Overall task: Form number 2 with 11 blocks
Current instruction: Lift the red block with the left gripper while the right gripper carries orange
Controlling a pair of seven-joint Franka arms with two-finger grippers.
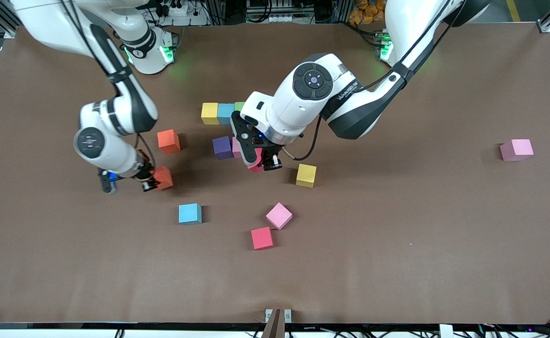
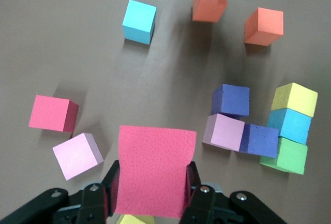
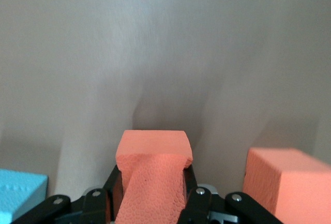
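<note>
- Nearest the front camera lie a red block (image 1: pixel 261 238) and a pink block (image 1: pixel 279 216), corner to corner, loose on the table (image 1: pixel 397 263). A blue block (image 1: pixel 189 213) sits well apart from them, toward the right arm's end.
- A yellow block (image 1: pixel 306 175) lies farther from the camera, beside the left hand (image 1: pixel 259 163).
- The right hand (image 1: pixel 152 180) is clenched on an orange block (image 1: pixel 163 178), held low over bare table. A second orange block (image 1: pixel 168 141) lies just beside it, farther from the camera.
- The left hand grasps a red cube (image 2: pixel 154 169) between its fingers, next to the partly built 2.
- The 2 so far: a purple block (image 1: pixel 222 147) with a pale pink block (image 2: pixel 223 132) and another purple block (image 2: pixel 257 139) in the left wrist view, then farthest a row of yellow (image 1: pixel 209 113), blue (image 1: pixel 226 112) and green (image 2: pixel 284 155). By my count six are placed, so about half remain.
- A lone pink block (image 1: pixel 516 149) sits far off toward the left arm's end.
- Risks, as I judge them: the red cube comes down close to placed blocks, and a finger could nudge the soft, light cubes out of line. The two arms work close together and might clash if both head for the digit.
- No containers are on the table.
</note>
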